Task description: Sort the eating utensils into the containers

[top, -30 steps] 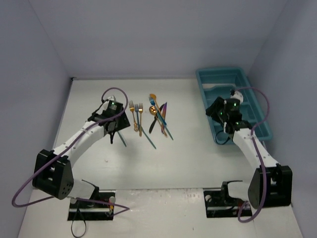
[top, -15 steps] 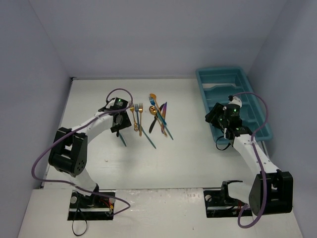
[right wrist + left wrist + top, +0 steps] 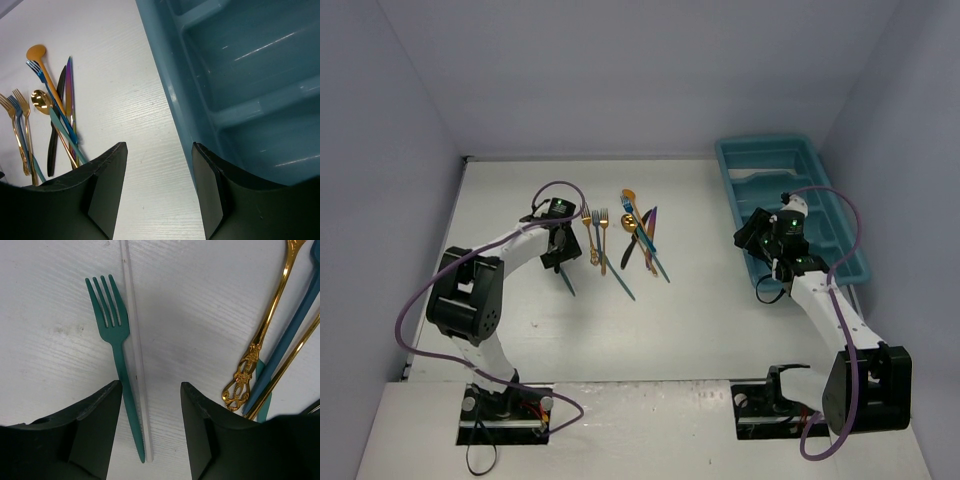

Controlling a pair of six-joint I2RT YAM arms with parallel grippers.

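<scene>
Left gripper (image 3: 557, 260) beside utensils (image 3: 646, 238); tray (image 3: 765, 142) far right.

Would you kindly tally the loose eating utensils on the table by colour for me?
Slim gold forks and spoons: 4
Blue or teal plastic pieces: 5
Black knife: 1
Purple iridescent knife: 1
Thin clear-white stick: 1
Total: 12; overlaps make the blue count less certain.
</scene>
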